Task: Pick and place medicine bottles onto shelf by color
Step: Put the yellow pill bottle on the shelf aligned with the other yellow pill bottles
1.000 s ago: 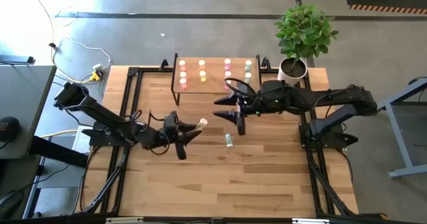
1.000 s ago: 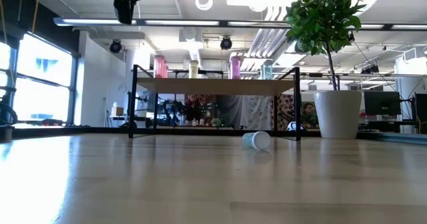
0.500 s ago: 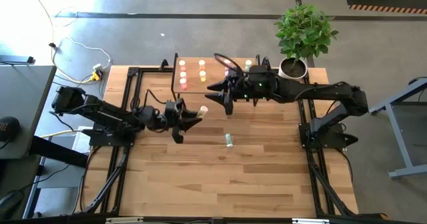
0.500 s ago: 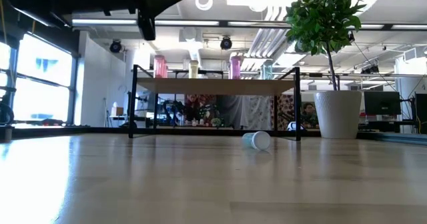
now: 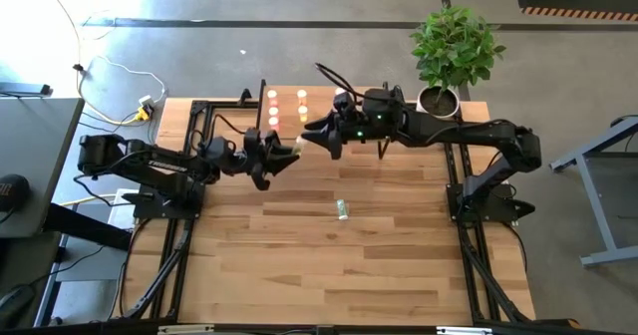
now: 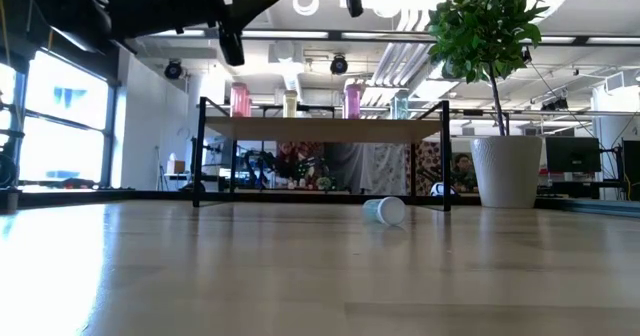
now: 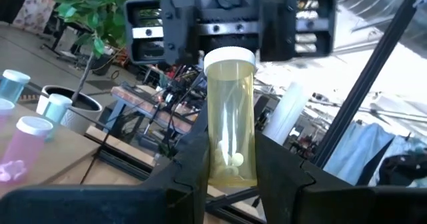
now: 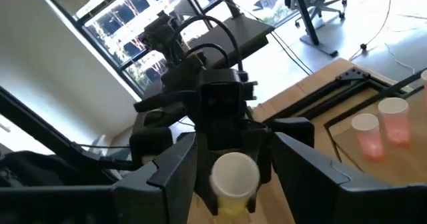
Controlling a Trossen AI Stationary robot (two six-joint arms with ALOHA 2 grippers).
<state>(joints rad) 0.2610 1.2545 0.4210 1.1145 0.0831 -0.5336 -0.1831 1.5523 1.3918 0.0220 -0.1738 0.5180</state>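
A yellow medicine bottle [image 7: 230, 117] with a white cap hangs in the air just in front of the shelf [image 5: 321, 124], and my left gripper [image 5: 287, 153] is shut on it. My right gripper [image 5: 317, 138] faces it from the table's right and is open. Its fingers [image 8: 180, 174] stand on either side of the bottle's cap [image 8: 233, 174], with a gap to the cap on both sides. Red-orange and yellow bottles [image 5: 271, 107] stand upright on the shelf, and the right arm hides others. A pale green bottle [image 5: 342, 209] lies on its side on the tabletop. My left gripper pinches the yellow bottle's bottom end [image 7: 230, 171] between its two fingers, coming level from the table's left. The bottle sticks out past the fingertips with its cap end [image 7: 229, 57] toward my right gripper. It is lifted clear of the table and shelf.
A white pot [image 5: 439, 102] holding a leafy plant stands at the table's far right corner beside the shelf. In the low view the shelf [image 6: 325, 129] carries pink, yellow and pale green bottles. The near half of the wooden tabletop [image 5: 329, 265] holds only the fallen bottle.
My left gripper has carried the yellow bottle toward the table's far edge and the shelf, rolling as it went and staying shut on it. My right gripper has swung left and toward the far edge to meet it. Its fingers now flank the cap.
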